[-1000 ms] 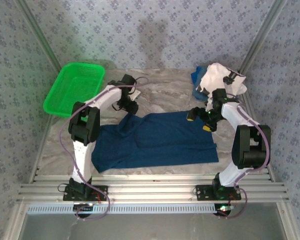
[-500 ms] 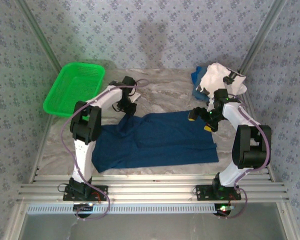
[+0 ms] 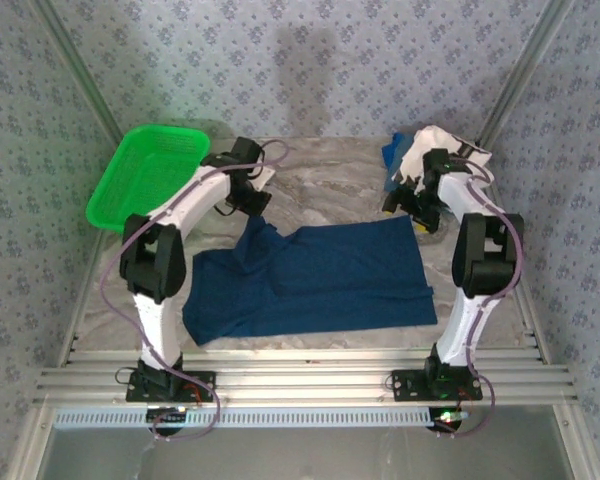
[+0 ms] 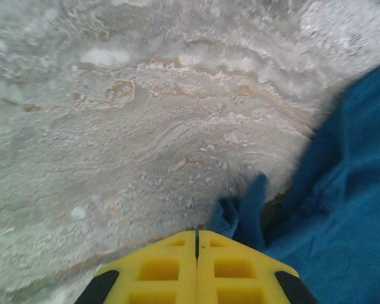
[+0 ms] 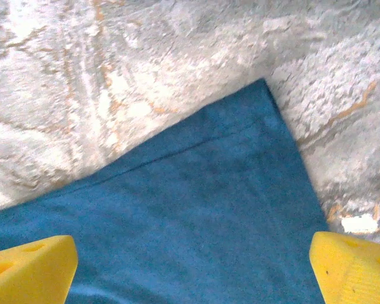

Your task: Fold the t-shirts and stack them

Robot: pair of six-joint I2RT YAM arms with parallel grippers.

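Note:
A dark navy t-shirt (image 3: 320,275) lies spread across the middle of the marble table (image 3: 325,185). Its far left corner is drawn up into a peak toward my left gripper (image 3: 252,200). In the left wrist view that gripper (image 4: 196,235) has its yellow fingers pressed together, and a fold of the navy cloth (image 4: 244,212) comes out from beside the tips. My right gripper (image 5: 191,247) hangs open over the shirt's far right corner (image 5: 196,190), holding nothing. A white t-shirt (image 3: 442,150) with black marks lies bunched at the far right on another blue shirt (image 3: 392,152).
A green plastic basket (image 3: 150,175) stands at the far left of the table. Metal frame posts rise at both back corners. Bare marble lies between the two grippers along the far side. Aluminium rails run along the near edge by the arm bases.
The left gripper has risen, and the right gripper has moved toward the far side of the table. The shirt's far left corner has been drawn out with the left gripper. The right gripper now hangs over the far right corner.

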